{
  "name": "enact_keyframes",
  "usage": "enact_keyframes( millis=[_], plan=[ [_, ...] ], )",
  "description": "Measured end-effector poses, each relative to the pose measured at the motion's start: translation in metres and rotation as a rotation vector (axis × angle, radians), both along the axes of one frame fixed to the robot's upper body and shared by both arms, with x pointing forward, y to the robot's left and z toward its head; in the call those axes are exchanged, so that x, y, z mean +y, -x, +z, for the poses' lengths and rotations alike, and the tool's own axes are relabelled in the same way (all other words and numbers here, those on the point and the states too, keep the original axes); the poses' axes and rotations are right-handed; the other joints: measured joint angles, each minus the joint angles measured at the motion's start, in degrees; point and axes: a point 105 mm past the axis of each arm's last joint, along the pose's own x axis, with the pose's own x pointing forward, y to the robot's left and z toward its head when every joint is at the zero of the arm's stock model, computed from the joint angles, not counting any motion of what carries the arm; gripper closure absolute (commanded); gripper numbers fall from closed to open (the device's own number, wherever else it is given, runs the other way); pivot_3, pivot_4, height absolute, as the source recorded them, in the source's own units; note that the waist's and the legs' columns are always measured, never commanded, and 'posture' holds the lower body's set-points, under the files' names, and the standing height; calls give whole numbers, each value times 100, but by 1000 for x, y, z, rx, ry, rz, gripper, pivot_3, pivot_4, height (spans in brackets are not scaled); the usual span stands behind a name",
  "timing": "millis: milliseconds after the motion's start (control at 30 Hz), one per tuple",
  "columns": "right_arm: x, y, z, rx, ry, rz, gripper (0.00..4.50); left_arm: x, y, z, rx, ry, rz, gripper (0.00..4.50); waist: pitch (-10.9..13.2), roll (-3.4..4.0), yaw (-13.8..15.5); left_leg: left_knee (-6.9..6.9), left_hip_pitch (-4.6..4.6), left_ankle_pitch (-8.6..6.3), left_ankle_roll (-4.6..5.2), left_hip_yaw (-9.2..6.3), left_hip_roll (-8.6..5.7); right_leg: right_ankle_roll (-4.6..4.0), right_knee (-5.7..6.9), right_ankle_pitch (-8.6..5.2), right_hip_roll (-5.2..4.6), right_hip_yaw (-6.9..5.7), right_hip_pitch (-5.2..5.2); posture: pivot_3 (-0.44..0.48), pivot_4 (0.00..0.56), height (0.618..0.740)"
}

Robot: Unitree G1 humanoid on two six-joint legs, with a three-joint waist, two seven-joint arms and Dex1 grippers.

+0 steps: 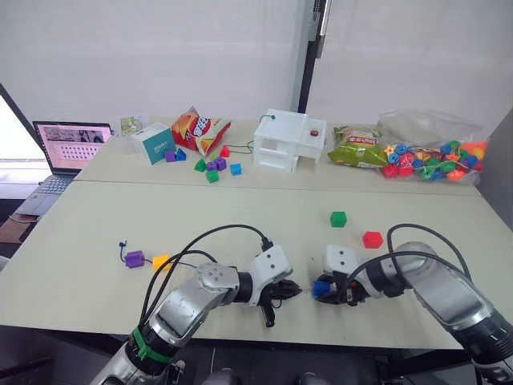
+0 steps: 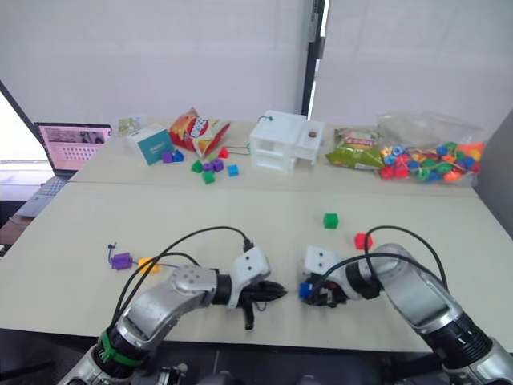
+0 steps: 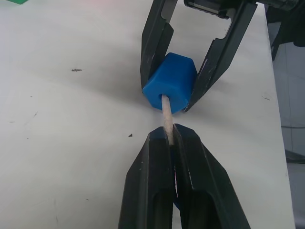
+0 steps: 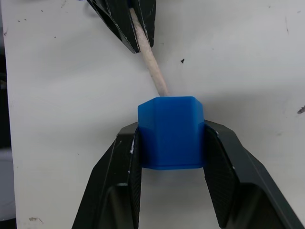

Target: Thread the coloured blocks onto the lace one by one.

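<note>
Right claw (image 4: pixel 170 143) grips the blue block (image 4: pixel 170 132) from both sides, low over the worktop (image 1: pixel 240 216) near its front edge. Left claw (image 3: pixel 170 138) is clenched on the pale stiff tip (image 3: pixel 166 114) of the lace, just short of the block. The tip is already poking into the block's hole, only a little way in as far as can be seen from the left wrist view.

The purple block (image 1: pixel 135 258) and yellow-orange block (image 1: pixel 161 261) lie on the worktop off to the left, side by side along the dark lace (image 1: pixel 186 263), likely threaded already. The green block (image 1: pixel 338 218) and red block (image 1: pixel 372 239) sit loose to the right, apart from each other and from the claws.

Step in hand: threading block three, the blue one. Next move probably calls for pushing the tip further through while the right claw keeps the hole lined up, then regripping the tip on the far side and pulling the lace through. Risk: the tip bends or slips out if the block tilts.
</note>
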Motion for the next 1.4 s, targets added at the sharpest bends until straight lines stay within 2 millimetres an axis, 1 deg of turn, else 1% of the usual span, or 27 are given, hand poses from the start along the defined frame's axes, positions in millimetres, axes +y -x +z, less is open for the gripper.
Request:
enact_keyframes(
  millis=[300, 400, 467, 567, 833, 1200, 1400],
  plan=[
    [-2, 1, -2, 15, -14, -21, 3201, -3, -2, 0, -2, 12, -11, 4500, 0, 0, 25, 4, -2, 0, 0, -1, 0, 2, 1, 1, 1, 1, 0, 0, 150, 740],
    [0, 2, -2, 38, -49, -40, 3201, 0, -2, 0, -3, 22, -13, 4500, 0, 0, 8, 3, -4, 0, 0, 0, 2, 1, 2, 1, 2, 2, -4, 0, 150, 740],
    [1, 2, -3, 58, -75, -42, 3201, 6, -2, 0, 2, 29, -19, 4500, 0, 0, -17, 0, -2, 0, 0, -1, 4, 1, 3, 1, 4, 1, -6, 0, 150, 740],
    [2, 3, -4, 64, -85, -7, 3201, 10, -1, 0, 13, 40, -23, 4500, 0, 1, -60, -10, 3, 0, 0, -1, 4, 1, 2, 1, 4, 2, -5, 0, 150, 740],
    [0, 6, -3, 81, -79, 24, 3201, 10, 2, -1, 20, 48, -35, 4500, 0, 1, -66, -13, 1, 0, 0, -1, 2, 1, 1, 1, 3, 1, -7, 0, 150, 740],
    [2, 5, -2, 69, -63, 25, 3201, 9, 3, 0, 19, 42, -34, 4500, 0, 1, -75, -13, 2, 0, 0, 0, 2, 1, 2, 1, 3, 2, -7, 0, 150, 740],
    [4, 4, -1, 50, -20, 14, 3201, 7, 3, 1, 7, 11, -36, 4500, 0, 1, -73, -12, 2, 0, -1, 0, 1, 1, 3, 1, 3, 3, -7, 0, 150, 740]
  ],
)
